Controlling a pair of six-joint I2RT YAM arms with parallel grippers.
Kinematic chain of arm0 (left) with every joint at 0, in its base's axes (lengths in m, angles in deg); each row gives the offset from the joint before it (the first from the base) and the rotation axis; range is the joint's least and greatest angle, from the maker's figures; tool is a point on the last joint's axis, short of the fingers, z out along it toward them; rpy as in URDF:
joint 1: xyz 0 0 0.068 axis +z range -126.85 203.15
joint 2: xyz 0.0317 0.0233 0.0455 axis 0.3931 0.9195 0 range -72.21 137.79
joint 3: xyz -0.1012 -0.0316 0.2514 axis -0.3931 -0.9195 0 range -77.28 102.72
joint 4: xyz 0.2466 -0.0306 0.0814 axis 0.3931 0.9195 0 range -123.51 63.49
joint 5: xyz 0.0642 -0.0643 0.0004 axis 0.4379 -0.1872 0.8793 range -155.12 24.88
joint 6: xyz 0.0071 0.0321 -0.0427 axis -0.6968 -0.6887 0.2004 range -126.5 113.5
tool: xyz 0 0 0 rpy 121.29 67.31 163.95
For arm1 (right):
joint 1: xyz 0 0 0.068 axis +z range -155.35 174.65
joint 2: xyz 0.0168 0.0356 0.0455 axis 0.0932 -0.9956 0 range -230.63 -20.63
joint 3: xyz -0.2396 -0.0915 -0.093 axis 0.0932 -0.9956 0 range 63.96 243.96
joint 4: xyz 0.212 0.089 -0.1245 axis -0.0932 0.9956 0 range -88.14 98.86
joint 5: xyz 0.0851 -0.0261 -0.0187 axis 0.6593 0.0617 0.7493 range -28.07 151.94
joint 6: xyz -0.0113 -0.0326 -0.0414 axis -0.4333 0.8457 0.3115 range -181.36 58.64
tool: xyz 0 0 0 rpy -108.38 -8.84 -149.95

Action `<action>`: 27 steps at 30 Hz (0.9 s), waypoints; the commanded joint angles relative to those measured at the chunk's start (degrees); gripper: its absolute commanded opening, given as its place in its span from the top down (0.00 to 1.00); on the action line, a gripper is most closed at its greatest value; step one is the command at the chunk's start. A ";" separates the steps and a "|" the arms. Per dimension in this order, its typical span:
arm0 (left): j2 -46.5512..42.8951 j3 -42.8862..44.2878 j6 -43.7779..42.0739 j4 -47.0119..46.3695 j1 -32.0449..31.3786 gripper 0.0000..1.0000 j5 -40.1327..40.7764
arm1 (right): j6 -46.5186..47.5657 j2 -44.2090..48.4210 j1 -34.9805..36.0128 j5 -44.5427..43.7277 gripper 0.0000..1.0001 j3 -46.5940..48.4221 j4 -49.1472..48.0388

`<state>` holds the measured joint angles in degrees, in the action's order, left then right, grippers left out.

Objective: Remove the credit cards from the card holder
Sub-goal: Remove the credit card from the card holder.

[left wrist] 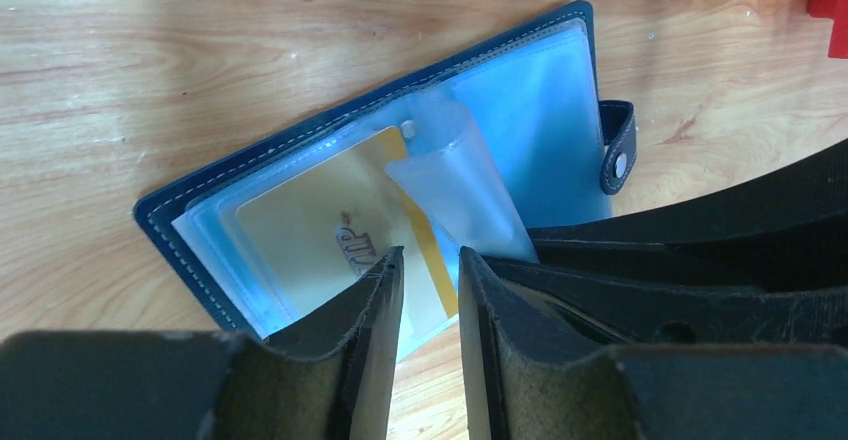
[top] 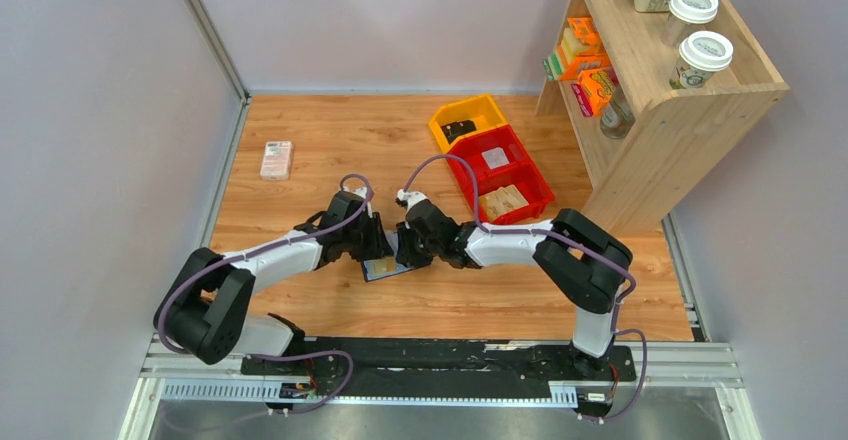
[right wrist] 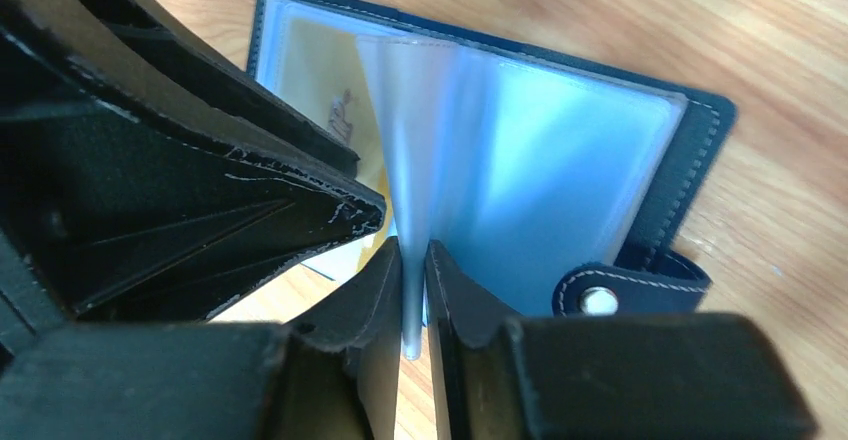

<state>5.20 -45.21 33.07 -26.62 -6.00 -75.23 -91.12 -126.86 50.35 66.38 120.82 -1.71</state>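
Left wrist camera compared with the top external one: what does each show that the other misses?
Only the left wrist view shows a raised clear sleeve and the snap tab. Only the top external view shows the yellow bin, the red bin, the wooden shelf and the pink-white box. Both show the open card holder lying on the wooden table, with the left tool over it.

1 open navy-blue folding card holder (left wrist: 540,120) at centre, 1 pale yellow card (left wrist: 300,222) showing inside. Far right: 2 plastic bins, 1 yellow (top: 487,112), 1 red (top: 532,165); 2 white-lidded cups (top: 693,5). Far left: 1 pink-white rectangular box (top: 276,159).
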 commanded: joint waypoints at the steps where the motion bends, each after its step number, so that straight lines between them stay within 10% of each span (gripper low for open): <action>1: 2.93 -1.93 0.33 3.56 0.14 0.64 0.53 | -0.65 2.43 0.28 -9.61 0.80 2.02 10.67; 12: 0.56 -2.11 -0.55 4.53 0.06 0.65 0.71 | -1.62 6.65 -0.07 -37.31 0.72 6.86 28.88; 27: -3.06 4.39 -1.34 5.06 0.14 0.62 -0.34 | 7.79 23.61 -0.07 -17.11 0.58 -4.30 4.99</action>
<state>0.26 -45.27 33.22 -21.11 -6.00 -74.50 -85.53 -105.14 50.18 44.31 118.79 11.89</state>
